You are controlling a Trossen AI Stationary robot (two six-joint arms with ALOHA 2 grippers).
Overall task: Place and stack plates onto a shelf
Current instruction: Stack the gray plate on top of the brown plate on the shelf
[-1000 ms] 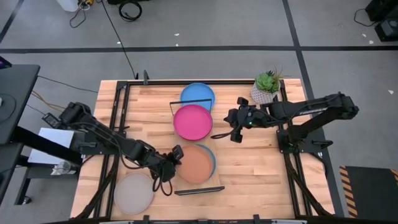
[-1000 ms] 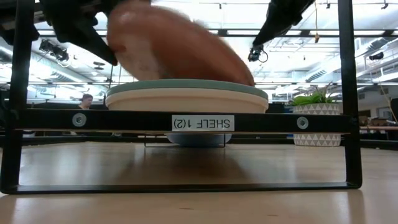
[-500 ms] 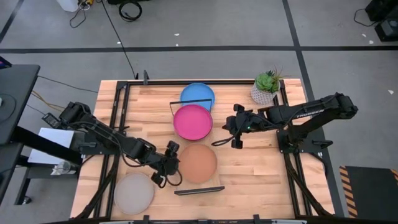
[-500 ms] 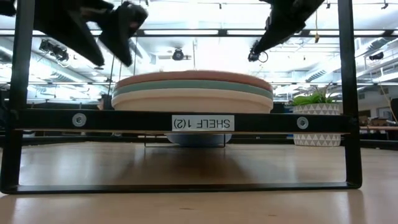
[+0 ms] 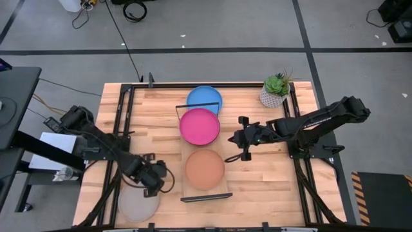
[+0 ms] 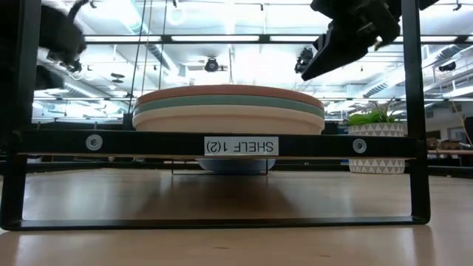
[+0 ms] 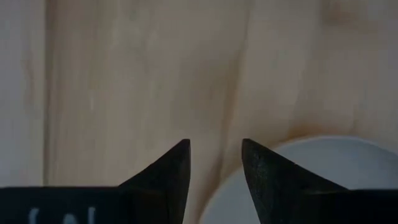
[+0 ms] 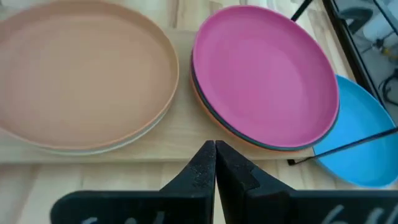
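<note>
A tan plate [image 5: 205, 169] lies on top of the near stack on the pale-wood shelf [image 5: 188, 149]; in the low view this stack [image 6: 229, 107] shows tan over teal over cream. A pink plate [image 5: 199, 126] tops the second stack. A blue plate [image 5: 205, 100] lies at the shelf's far end. A grey plate [image 5: 138, 200] rests flat on the table near the left near corner. My left gripper [image 5: 156, 178] is open above bare table beside the grey plate [image 7: 323, 171]. My right gripper [image 5: 235, 154] is shut and hovers right of the shelf, between the tan plate [image 8: 81, 74] and the pink plate [image 8: 264, 74].
A white plant pot [image 5: 275, 90] stands at the table's far right. Black wire frames [image 5: 206, 196] close the shelf's short ends, and the near one fills the low view [image 6: 222, 144]. Bare table lies right of the shelf, under the right arm.
The tan plate, tilted over the near stack a second ago, has come down flat on top of it. My left gripper has let it go and drawn off toward the table's left near corner, toward the grey plate. My right gripper has drifted toward the near edge.
</note>
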